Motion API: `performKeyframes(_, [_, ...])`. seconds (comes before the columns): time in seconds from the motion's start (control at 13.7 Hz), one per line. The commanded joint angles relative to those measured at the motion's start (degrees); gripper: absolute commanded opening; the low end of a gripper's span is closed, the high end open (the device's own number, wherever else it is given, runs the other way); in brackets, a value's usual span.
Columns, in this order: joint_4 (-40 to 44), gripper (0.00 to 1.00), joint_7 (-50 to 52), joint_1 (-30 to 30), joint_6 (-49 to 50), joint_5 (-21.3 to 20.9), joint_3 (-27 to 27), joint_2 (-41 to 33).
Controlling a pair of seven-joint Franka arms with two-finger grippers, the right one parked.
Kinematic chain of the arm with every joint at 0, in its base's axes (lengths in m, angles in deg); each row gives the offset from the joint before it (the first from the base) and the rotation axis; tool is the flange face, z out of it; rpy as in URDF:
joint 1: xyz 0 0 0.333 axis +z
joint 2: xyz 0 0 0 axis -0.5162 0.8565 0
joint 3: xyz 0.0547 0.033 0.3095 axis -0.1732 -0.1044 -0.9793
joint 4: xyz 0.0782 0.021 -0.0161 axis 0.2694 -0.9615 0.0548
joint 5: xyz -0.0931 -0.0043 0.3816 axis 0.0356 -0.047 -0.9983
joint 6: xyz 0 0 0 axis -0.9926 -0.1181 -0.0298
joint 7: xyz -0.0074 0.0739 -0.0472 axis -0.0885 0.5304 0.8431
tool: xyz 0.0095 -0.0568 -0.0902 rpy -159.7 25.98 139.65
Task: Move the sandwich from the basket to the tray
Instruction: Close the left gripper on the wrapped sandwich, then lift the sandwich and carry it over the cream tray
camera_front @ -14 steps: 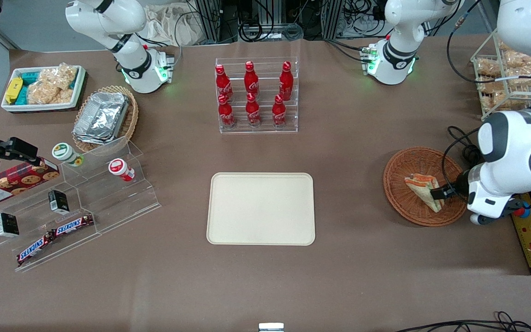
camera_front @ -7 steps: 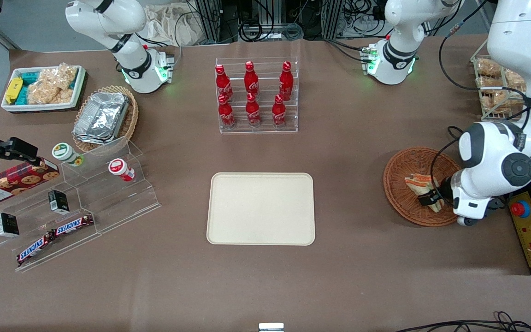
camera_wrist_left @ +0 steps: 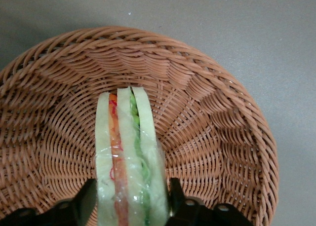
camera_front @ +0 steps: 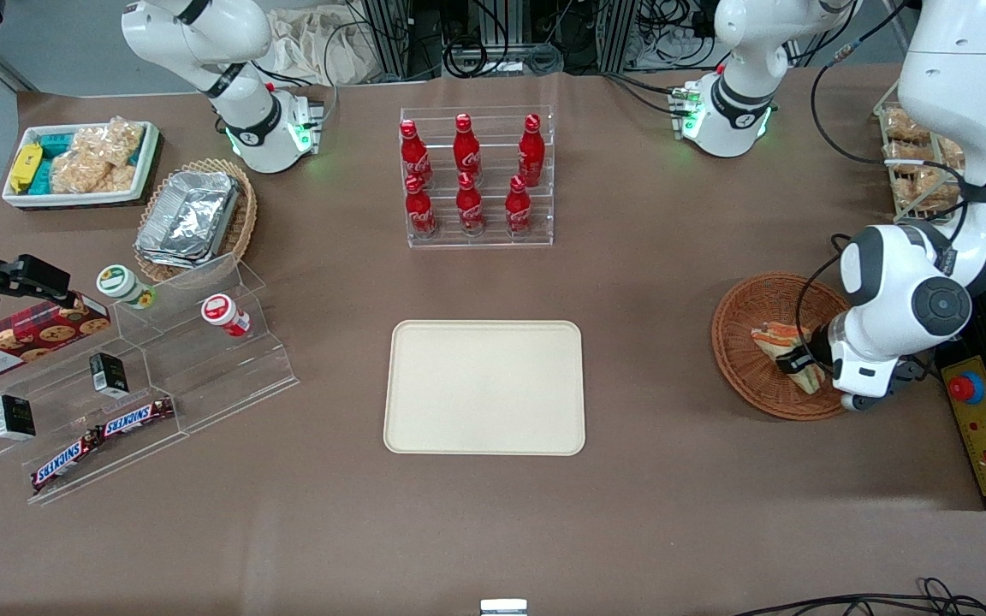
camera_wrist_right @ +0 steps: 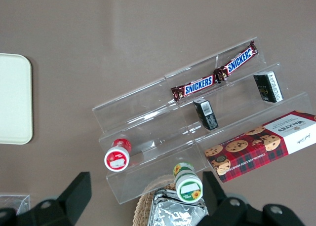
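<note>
sandwich (camera_wrist_left: pixel 129 162) in basket (camera_front: pixel 745 359), gripper (camera_front: pixel 797 363) fingers pinching its sides; tray (camera_front: pixel 484 387) bare, at basket's 9 o'clock.

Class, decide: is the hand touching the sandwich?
Touching. In the left wrist view, the hand has a finger pressed against each side of the sandwich, inside the basket.
</note>
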Motion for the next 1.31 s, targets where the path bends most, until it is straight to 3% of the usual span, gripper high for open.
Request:
performKeyframes(0.0, [0.6,0.00,0.8,-0.4,1.8,-1.3,0.6,-1.3])
performKeyframes(0.15, [6.3,0.00,0.4,-1.5,12.5,-2.6,1.1,-2.1])
performKeyframes(0.36, [21.6,0.00,0.0,-1.3,29.1,-2.0,4.5,-1.7])
performKeyframes(0.58, [33.8,0.00,0.0,-1.5,37.9,-1.6,6.7,-1.7])
performKeyframes(0.95, [36.3,0.00,0.0,-1.8,37.7,-1.7,14.1,-1.1])
performKeyframes(1.24, [35.9,0.00,-0.2,-12.7,28.0,-3.0,15.0,4.1])
